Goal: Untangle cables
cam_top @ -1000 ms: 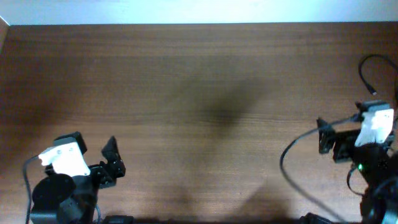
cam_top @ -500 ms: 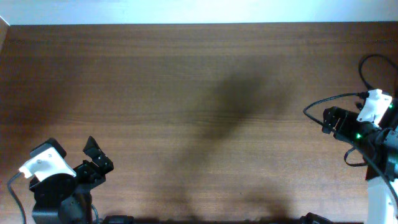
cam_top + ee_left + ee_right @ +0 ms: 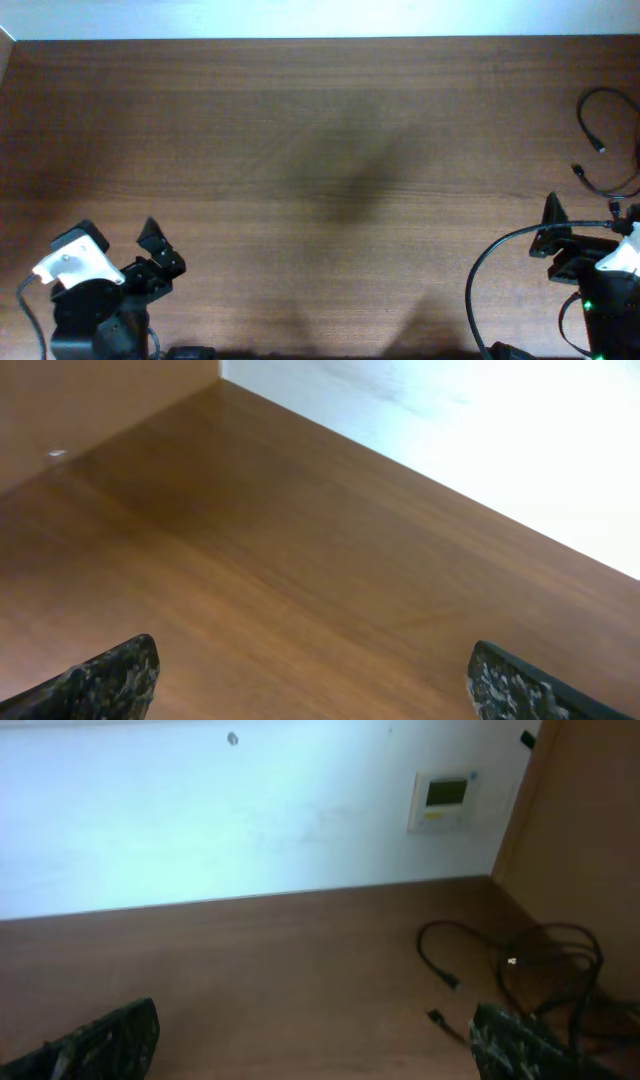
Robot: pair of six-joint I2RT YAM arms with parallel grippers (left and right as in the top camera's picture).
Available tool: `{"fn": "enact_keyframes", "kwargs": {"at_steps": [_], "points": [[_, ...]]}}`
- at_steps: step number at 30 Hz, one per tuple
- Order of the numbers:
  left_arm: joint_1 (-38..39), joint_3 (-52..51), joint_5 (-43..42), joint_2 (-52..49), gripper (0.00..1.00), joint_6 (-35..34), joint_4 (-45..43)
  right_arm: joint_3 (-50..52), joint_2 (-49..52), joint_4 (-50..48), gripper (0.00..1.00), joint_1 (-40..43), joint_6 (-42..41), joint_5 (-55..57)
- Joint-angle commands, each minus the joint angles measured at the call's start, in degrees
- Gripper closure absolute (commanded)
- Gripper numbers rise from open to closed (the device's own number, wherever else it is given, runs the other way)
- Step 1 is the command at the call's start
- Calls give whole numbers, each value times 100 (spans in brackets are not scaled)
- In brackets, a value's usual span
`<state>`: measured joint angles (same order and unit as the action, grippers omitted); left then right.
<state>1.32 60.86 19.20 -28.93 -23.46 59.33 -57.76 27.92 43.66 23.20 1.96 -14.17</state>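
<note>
Since half a second ago, right gripper (image 3: 548, 228) has retreated toward the near table edge. Left gripper (image 3: 160, 250) has held position at the near-left corner. Right jaws: wide open, nothing between them. Left jaws: wide open, empty. Cables (image 3: 598, 146) lie in loose loops on the table (image 3: 320, 120) at its right edge, beyond the right gripper and apart from it. Three plug ends are visible. Arm wire (image 3: 478, 275) arcs beside the right arm. Wall (image 3: 200, 820) behind the table carries a small panel (image 3: 445, 800).
</note>
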Motion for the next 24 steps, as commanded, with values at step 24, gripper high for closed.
{"fn": "enact_keyframes", "kwargs": {"at_steps": [24], "points": [[-330, -203, -1143, 63, 1, 688, -2850, -9, 13, 2109, 1, -33, 11, 52]]}}
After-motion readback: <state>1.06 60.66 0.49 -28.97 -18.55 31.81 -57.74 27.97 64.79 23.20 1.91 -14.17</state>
